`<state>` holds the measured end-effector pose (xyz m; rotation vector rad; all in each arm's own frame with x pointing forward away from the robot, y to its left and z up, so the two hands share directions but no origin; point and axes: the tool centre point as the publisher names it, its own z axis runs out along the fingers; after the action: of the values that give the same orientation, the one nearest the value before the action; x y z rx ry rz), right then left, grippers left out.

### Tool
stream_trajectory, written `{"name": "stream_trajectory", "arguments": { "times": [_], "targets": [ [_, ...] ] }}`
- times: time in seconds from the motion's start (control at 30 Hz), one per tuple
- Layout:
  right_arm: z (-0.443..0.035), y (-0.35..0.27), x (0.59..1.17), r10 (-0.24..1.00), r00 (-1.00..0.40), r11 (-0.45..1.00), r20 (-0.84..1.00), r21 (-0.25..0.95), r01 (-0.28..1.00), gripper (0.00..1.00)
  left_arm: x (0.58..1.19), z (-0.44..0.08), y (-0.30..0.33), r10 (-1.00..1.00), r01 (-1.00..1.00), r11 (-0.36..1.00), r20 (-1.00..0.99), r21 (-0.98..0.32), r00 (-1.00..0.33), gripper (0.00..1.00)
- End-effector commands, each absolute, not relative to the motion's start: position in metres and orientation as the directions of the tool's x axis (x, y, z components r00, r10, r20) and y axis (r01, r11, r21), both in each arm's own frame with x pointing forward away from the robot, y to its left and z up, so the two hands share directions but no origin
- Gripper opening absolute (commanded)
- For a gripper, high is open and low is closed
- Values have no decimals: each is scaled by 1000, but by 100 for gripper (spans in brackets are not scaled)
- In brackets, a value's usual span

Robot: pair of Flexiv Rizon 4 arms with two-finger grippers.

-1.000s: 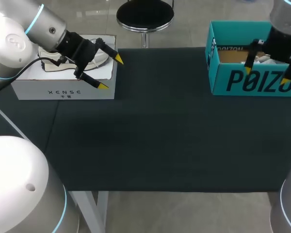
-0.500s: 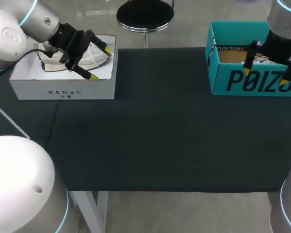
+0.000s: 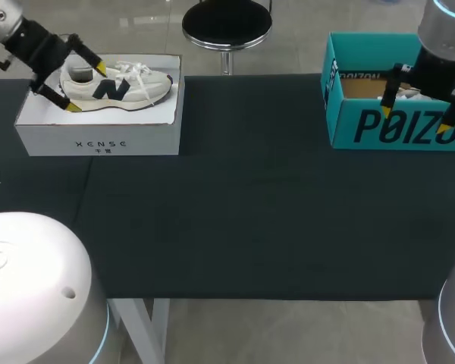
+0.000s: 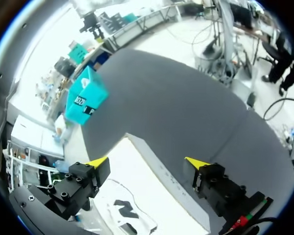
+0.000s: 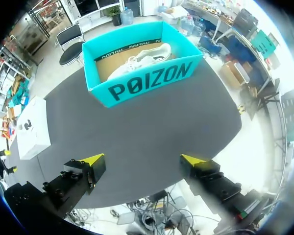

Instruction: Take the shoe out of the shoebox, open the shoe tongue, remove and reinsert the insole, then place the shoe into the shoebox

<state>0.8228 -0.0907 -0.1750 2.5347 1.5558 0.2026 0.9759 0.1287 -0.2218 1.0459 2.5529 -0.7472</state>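
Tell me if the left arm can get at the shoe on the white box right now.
Probably yes. The left pincer hangs open at the heel end of the shoe, the white box is closed with the shoe on top, and nothing lies over the shoe.

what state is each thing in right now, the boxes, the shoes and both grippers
white box: closed, sneaker on top
sneaker: lying on the white box, laces lying out over the top, not gripped
teal box: open, holds a shoe
other shoe: lying in the teal box, untouched
left gripper: open, at the sneaker's heel end
right gripper: open, empty, over the teal box's front wall
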Motion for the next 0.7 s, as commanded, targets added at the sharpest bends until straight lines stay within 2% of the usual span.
{"name": "stream_trajectory", "arguments": {
  "times": [0.03, 0.17, 0.7],
  "targets": [
    [-176, -91, 823, 893, 450, -446, 32, 207, 871, 100, 974, -216, 156, 852, 922, 236, -391, -306, -348, 100],
    [-176, -91, 823, 893, 450, -446, 32, 207, 871, 100, 977, -220, 169, 912, 952, 189, -317, -239, -261, 100],
    [-176, -91, 823, 893, 450, -446, 32, 207, 871, 100, 981, -220, 169, 911, 949, 217, -301, -230, -281, 100]
  ]
}}
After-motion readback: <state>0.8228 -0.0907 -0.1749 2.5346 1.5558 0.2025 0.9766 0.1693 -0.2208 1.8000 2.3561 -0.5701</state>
